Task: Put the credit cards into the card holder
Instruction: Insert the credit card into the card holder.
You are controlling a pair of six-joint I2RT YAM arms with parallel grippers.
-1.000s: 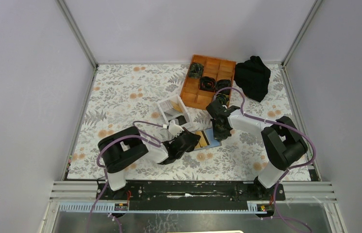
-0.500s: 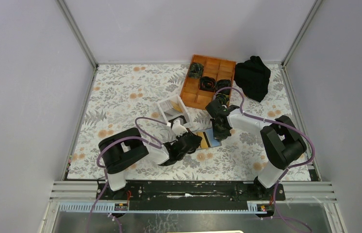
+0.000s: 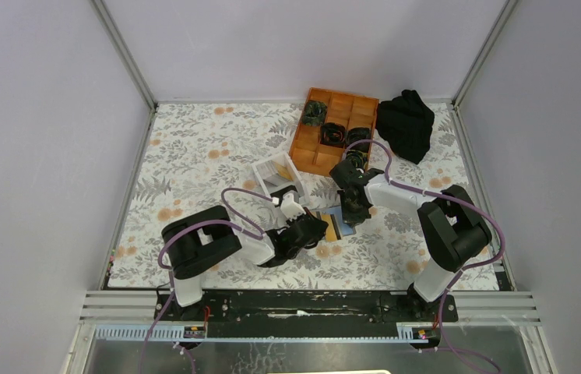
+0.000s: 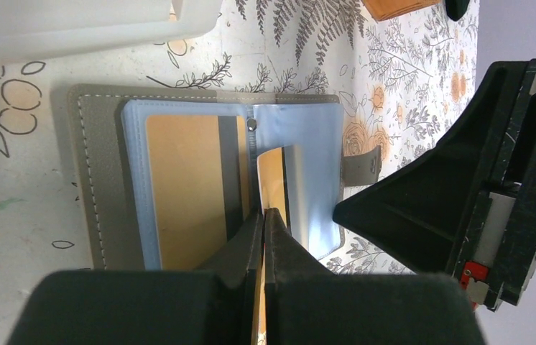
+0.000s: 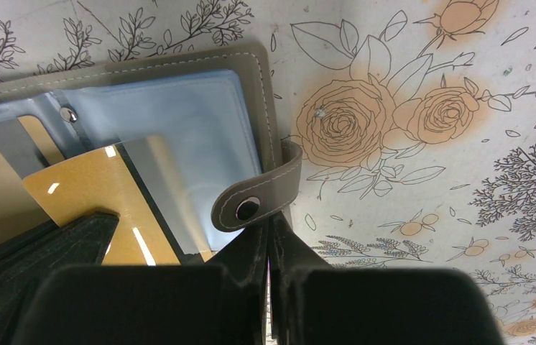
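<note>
The grey card holder (image 3: 337, 225) lies open on the table, its pale bluish sleeves up. It also shows in the left wrist view (image 4: 100, 180) and the right wrist view (image 5: 179, 108). One tan-gold credit card (image 4: 182, 187) sits in its left sleeve. My left gripper (image 4: 264, 217) is shut on a second tan-gold card (image 4: 274, 176), its far end over the right sleeve beside the centre fold. This card also shows in the right wrist view (image 5: 85, 187). My right gripper (image 5: 269, 233) is shut on the holder's outer edge just under the snap strap (image 5: 258, 201).
A white two-compartment box (image 3: 278, 178) stands just behind the holder. An orange gridded tray (image 3: 332, 128) with dark items is at the back. A black cloth (image 3: 406, 123) lies at the back right. The two grippers (image 3: 315, 228) (image 3: 352, 216) are close together over the holder.
My left gripper has moved slightly right with the tan-gold card, over the holder. The right gripper has stayed at the holder's edge.
</note>
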